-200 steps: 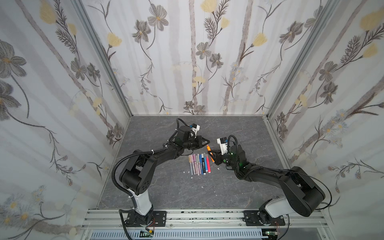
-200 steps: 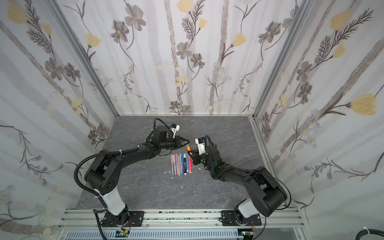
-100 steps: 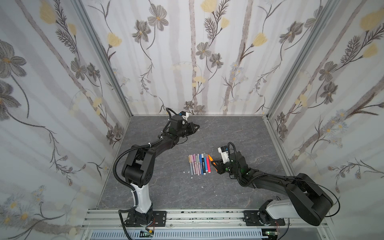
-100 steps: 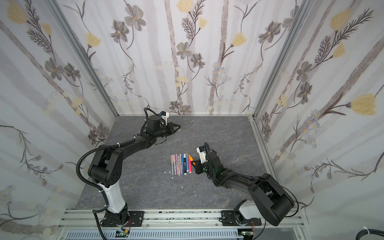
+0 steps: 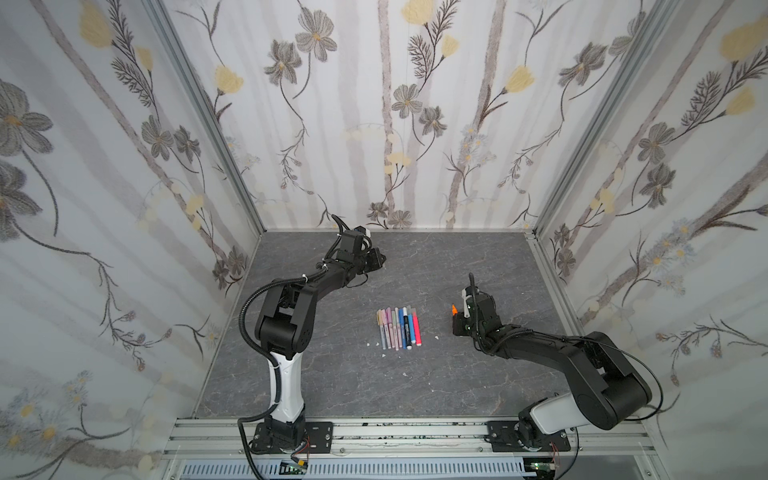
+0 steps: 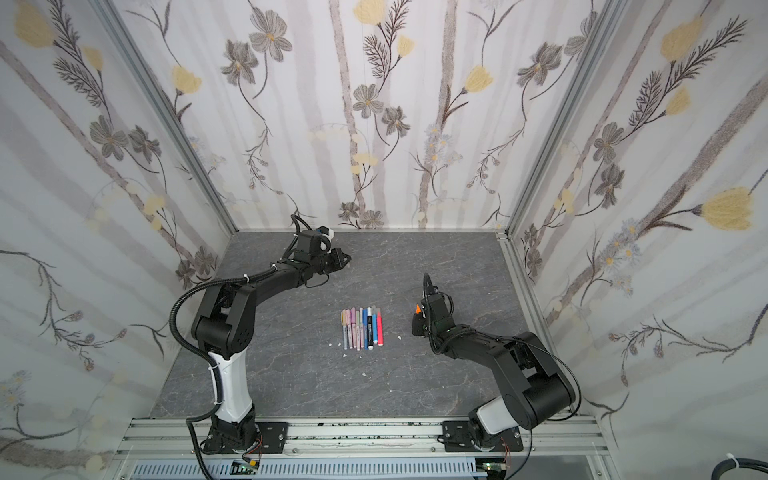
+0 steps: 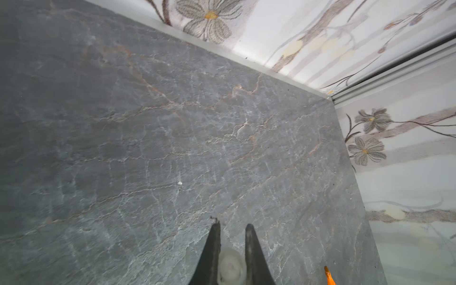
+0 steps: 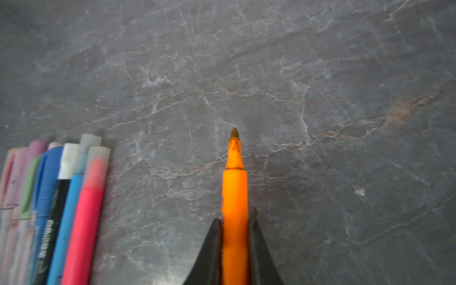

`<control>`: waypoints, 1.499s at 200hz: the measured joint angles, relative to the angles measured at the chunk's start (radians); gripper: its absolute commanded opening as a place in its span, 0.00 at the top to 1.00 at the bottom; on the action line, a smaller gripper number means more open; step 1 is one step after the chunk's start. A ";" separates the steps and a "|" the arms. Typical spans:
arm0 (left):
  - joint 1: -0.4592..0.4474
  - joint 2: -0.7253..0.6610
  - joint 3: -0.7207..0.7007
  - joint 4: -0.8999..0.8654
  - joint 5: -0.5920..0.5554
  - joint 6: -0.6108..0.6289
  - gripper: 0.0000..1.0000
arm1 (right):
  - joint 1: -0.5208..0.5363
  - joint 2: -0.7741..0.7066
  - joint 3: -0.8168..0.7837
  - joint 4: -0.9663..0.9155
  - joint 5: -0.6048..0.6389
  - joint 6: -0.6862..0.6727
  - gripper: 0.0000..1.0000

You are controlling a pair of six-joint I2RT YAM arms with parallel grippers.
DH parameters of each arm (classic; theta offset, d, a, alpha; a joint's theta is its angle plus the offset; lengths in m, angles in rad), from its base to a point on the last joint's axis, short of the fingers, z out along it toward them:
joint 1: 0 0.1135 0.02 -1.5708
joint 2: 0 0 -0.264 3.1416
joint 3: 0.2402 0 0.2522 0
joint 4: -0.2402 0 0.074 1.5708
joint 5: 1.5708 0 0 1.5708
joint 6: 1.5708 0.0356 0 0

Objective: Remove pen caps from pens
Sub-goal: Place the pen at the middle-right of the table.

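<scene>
My left gripper (image 5: 380, 261) (image 6: 347, 259) hovers near the back left of the table, shut on a whitish pen cap (image 7: 230, 267) that sits between its fingers (image 7: 214, 246). My right gripper (image 5: 456, 321) (image 6: 417, 319) is at the middle right, shut on an orange pen (image 8: 234, 192) (image 5: 454, 308) whose bare tip points away from the wrist. A row of several pens (image 5: 399, 328) (image 6: 362, 328) (image 8: 61, 197) lies side by side at the table's centre, with caps (image 8: 98, 160) on their far ends. The two grippers are well apart.
The grey stone-patterned table (image 5: 436, 257) is closed in by flowered walls (image 5: 395, 124) on three sides. Small white specks (image 5: 436, 337) lie around the pen row. A metal rail (image 5: 395, 432) carrying both arm bases runs along the front edge.
The grippers met over the pen row a second ago. The left one has swung to the back left with the cap, and the right one has drawn off to the right with the orange pen.
</scene>
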 measured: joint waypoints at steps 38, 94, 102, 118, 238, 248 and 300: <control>0.008 0.072 0.045 -0.037 -0.010 0.018 1.00 | -0.010 0.066 0.014 0.026 0.023 -0.010 1.00; 0.012 0.144 0.086 -0.071 -0.006 0.030 1.00 | -0.009 0.127 0.037 0.093 0.042 -0.010 0.86; 0.014 0.158 0.093 -0.072 -0.005 0.030 1.00 | -0.009 0.127 0.037 0.093 0.043 -0.009 0.83; 0.020 0.186 0.113 -0.081 -0.003 0.036 1.00 | -0.009 0.127 0.037 0.093 0.045 -0.006 0.75; 0.049 0.280 0.214 -0.088 0.002 0.036 0.89 | 0.024 -0.078 0.055 -0.047 0.000 -0.017 0.46; 0.049 0.280 0.214 -0.087 0.003 0.036 0.83 | 0.034 -0.098 0.073 -0.060 -0.005 -0.019 0.45; 0.049 0.282 0.214 -0.088 0.008 0.037 0.73 | 0.117 -0.115 0.152 -0.120 -0.012 -0.025 0.47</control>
